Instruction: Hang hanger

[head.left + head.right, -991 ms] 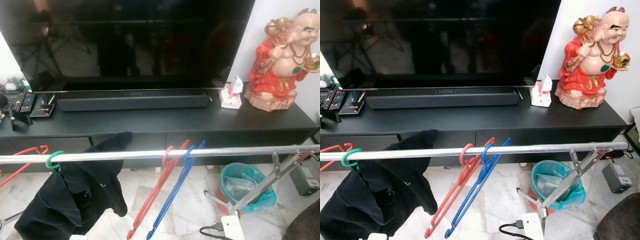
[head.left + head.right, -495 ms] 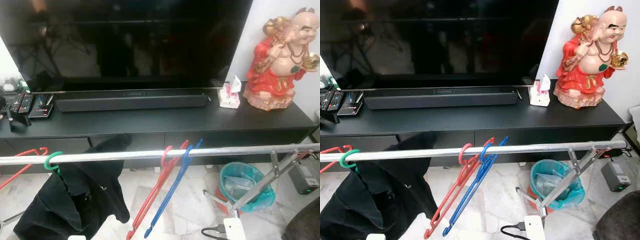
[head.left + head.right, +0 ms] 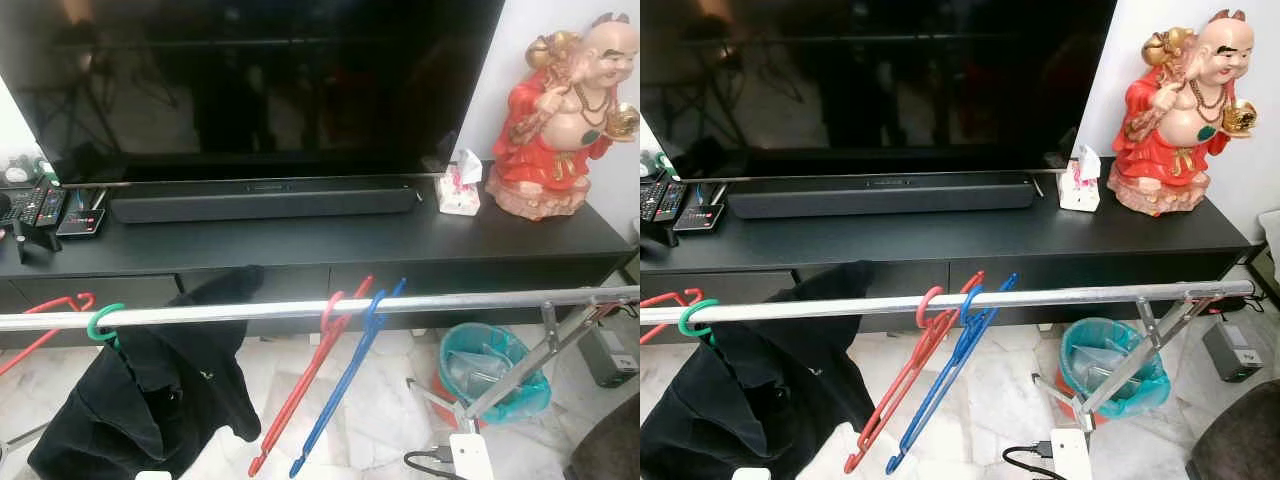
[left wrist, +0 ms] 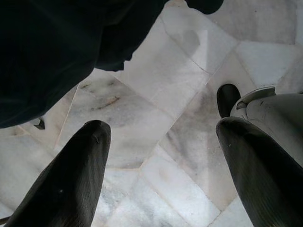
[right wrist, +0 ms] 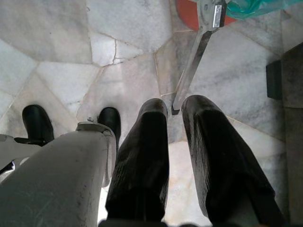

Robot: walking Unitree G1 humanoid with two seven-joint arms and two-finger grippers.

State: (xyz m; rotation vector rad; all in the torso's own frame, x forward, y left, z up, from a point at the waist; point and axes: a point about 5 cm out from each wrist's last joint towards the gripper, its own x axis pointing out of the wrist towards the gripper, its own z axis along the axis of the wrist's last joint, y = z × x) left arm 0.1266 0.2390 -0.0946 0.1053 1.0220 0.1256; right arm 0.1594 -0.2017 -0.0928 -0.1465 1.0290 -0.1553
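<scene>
A silver clothes rail (image 3: 450,298) runs across in front of me. A red hanger (image 3: 305,405) and a blue hanger (image 3: 345,395) hang side by side from its middle, both slanting down to the left. Further left, a green hook (image 3: 103,320) carries a black garment (image 3: 150,395). Another red hanger (image 3: 45,312) sits at the rail's far left end. My left gripper (image 4: 163,127) is open and hangs over the marble floor beside the black garment (image 4: 52,52). My right gripper (image 5: 175,105) is shut on nothing, low above the floor near the rack's metal leg (image 5: 189,71).
Behind the rail stand a black TV console (image 3: 330,245) with a large TV (image 3: 260,80), a soundbar (image 3: 265,202), remotes (image 3: 45,205), a tissue box (image 3: 460,190) and a red statue (image 3: 560,120). Below right are a teal-lined bin (image 3: 490,370), the rack's brace (image 3: 520,375) and a white adapter (image 3: 467,455).
The red and blue hangers have swung slightly, their lower ends drifting left. The head view has shifted a little. Nothing was taken hold of or let go.
</scene>
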